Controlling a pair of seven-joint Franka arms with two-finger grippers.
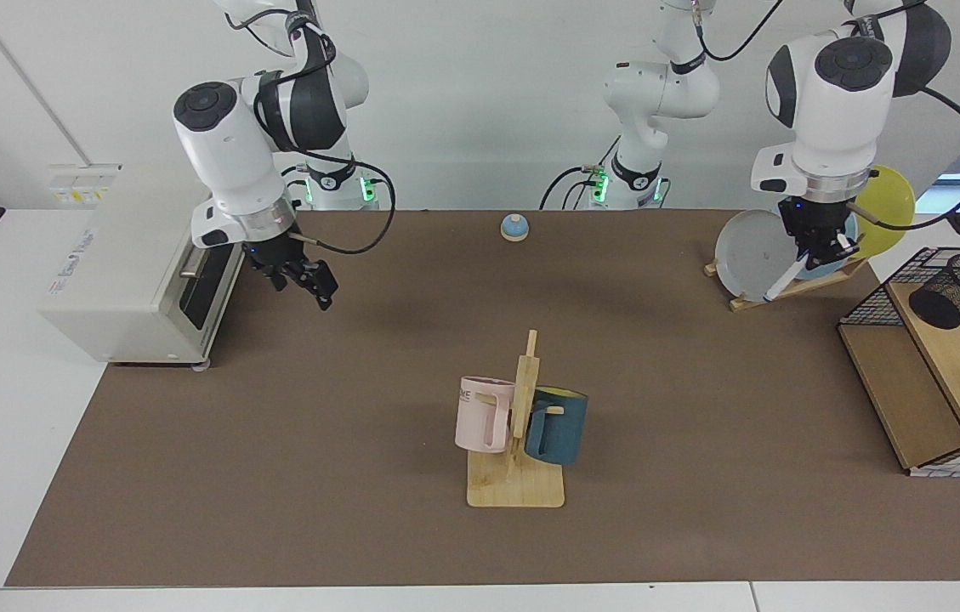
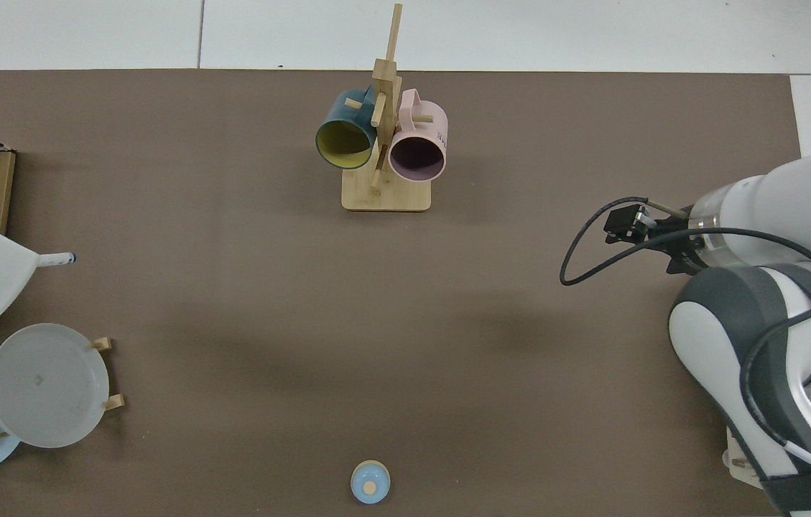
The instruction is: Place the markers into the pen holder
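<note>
My left gripper [image 1: 820, 248] is shut on the upper end of the white marker [image 1: 786, 279], which slants down with its dark blue cap lowest, in front of the grey plate. From above, only the capped end of the marker [image 2: 57, 260] pokes out from under the left arm. The black mesh pen holder [image 1: 956, 291] rests tilted on the wooden shelf of the wire basket, to the right of the marker and apart from it. My right gripper [image 1: 320, 287] hangs open and empty beside the toaster oven's door.
A toaster oven [image 1: 139, 263] stands at the view's left. A wooden rack [image 1: 515, 489] with a pink and a teal mug stands mid-table. Plates [image 1: 756, 255] lean in a rack behind the marker. A small blue dome [image 1: 514, 227] sits at the back. The wire basket [image 1: 922, 391] is far right.
</note>
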